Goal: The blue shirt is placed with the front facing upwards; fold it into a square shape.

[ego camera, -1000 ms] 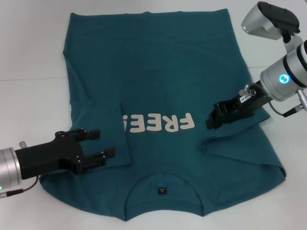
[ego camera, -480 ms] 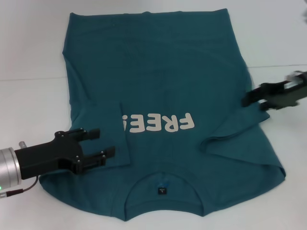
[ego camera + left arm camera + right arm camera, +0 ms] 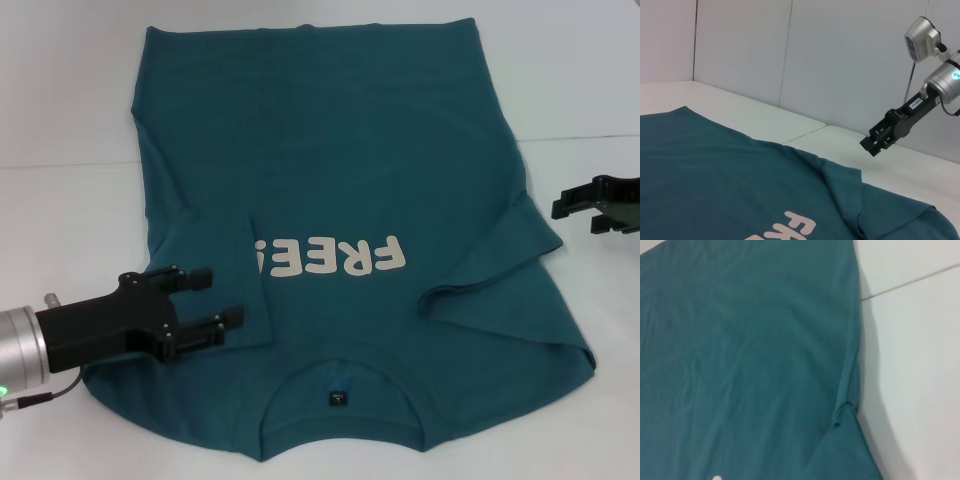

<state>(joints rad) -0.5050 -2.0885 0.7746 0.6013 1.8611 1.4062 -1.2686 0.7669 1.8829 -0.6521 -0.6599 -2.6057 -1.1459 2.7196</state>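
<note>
**Both sleeves folded in, my grippers open and empty**

My left gripper (image 3: 210,300) sits with fingers spread and empty, low over the folded-in left sleeve (image 3: 225,265) beside the "FREE!" lettering (image 3: 330,258). My right gripper (image 3: 575,203) hangs open over the white table (image 3: 60,220), just off the shirt's right edge. The blue shirt (image 3: 330,140) lies flat, front up, collar (image 3: 340,385) nearest me, right sleeve (image 3: 490,265) also folded inward.
</note>
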